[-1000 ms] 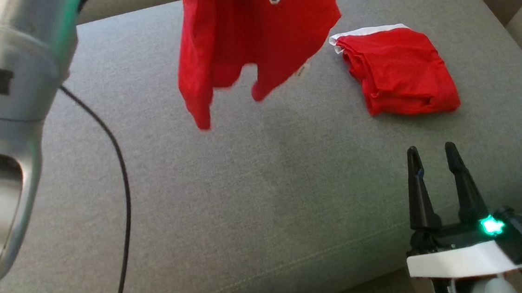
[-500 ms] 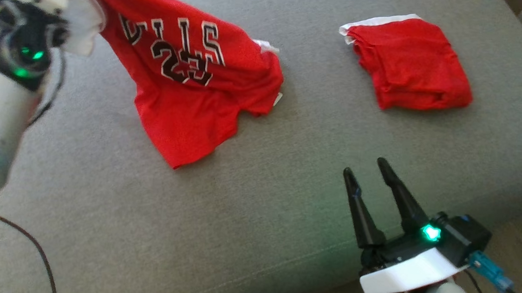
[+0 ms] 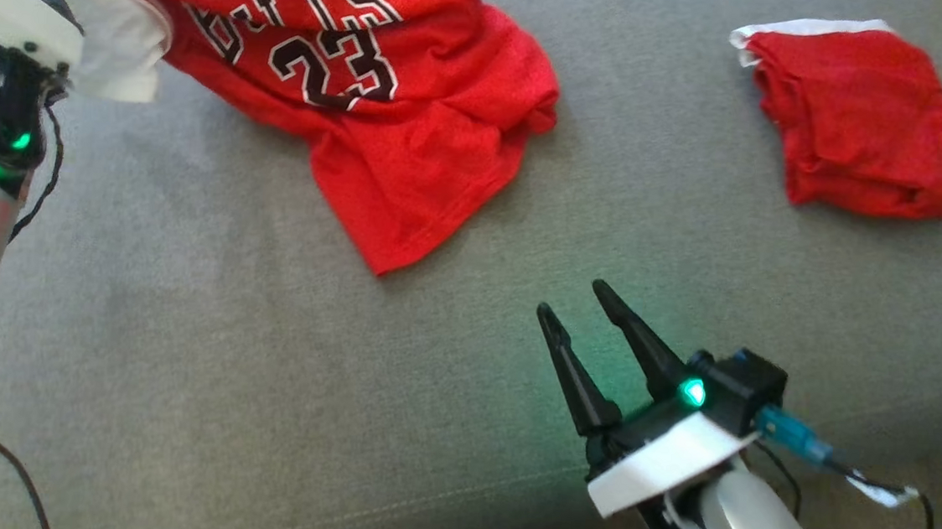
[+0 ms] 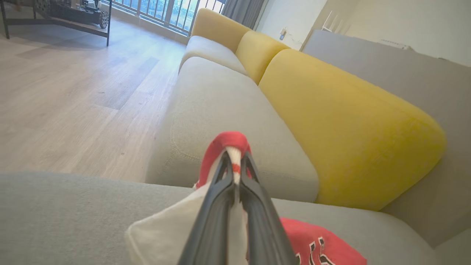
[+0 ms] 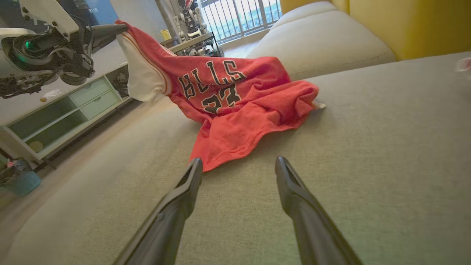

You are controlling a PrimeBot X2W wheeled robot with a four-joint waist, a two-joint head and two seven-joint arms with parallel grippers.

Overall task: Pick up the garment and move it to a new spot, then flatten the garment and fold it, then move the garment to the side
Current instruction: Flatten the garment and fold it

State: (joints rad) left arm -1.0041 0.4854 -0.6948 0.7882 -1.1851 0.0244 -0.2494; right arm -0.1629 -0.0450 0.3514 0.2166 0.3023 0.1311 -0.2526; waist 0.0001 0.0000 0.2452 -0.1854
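The garment (image 3: 398,124) is a red jersey with "BULLS 23" on it. It lies partly spread on the grey cushion (image 3: 260,382), and its white-trimmed upper edge is lifted toward the upper left. My left gripper (image 4: 235,160) is shut on that red and white edge, which the right wrist view shows held above the cushion's left side (image 5: 119,28). My right gripper (image 3: 571,299) is open and holds nothing. It hovers low over the cushion, and the garment's nearest hem corner (image 5: 206,162) lies just ahead of its fingertips.
A second red garment (image 3: 860,127) lies folded at the cushion's far right. Yellow back cushions (image 4: 346,121) and a beige sofa seat (image 4: 220,106) stand beyond the left gripper. A shelf unit (image 5: 62,110) and wooden floor (image 4: 73,92) lie off the left side.
The head camera has shifted. The garment hung in the air a second ago and now drapes onto the cushion, pulled out leftward by my shut left gripper. My right gripper stays open.
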